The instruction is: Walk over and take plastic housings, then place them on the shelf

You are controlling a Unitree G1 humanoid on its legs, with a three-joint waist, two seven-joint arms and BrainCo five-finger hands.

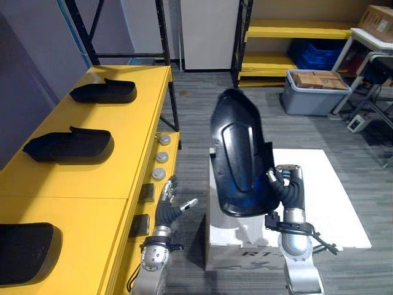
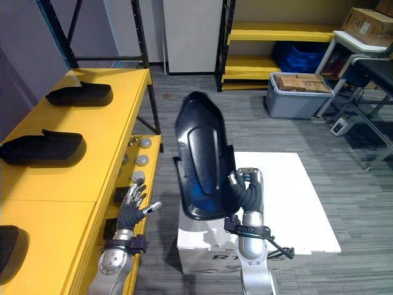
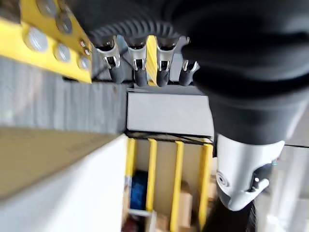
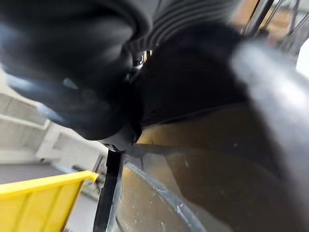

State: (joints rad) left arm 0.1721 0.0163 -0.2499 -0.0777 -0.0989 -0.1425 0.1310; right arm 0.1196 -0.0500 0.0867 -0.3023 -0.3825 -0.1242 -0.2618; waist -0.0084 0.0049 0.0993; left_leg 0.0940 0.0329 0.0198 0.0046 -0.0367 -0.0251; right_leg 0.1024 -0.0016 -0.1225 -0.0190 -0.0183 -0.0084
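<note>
Well left of the right robot hand [image 1: 285, 187]: long yellow shelf [image 1: 123, 153], with far housing [image 1: 103, 92], middle housing [image 1: 69, 146] and near housing [image 1: 27, 252] laid on it. Directly beneath that hand: white box [image 1: 331, 196]. Clamped upright in its curled fingers by the lower edge: big black plastic housing [image 1: 239, 153]. Low beside the shelf front: left robot hand [image 1: 172, 206], spread wide, holding nothing.

Looks like the carry step. Next up, probably the left hand moving in to grip the housing too.

Hard to tell: clear of the box or touching it. Grip detail lost in dark blur in the right wrist view. Near housing cut off at the frame edge.
</note>
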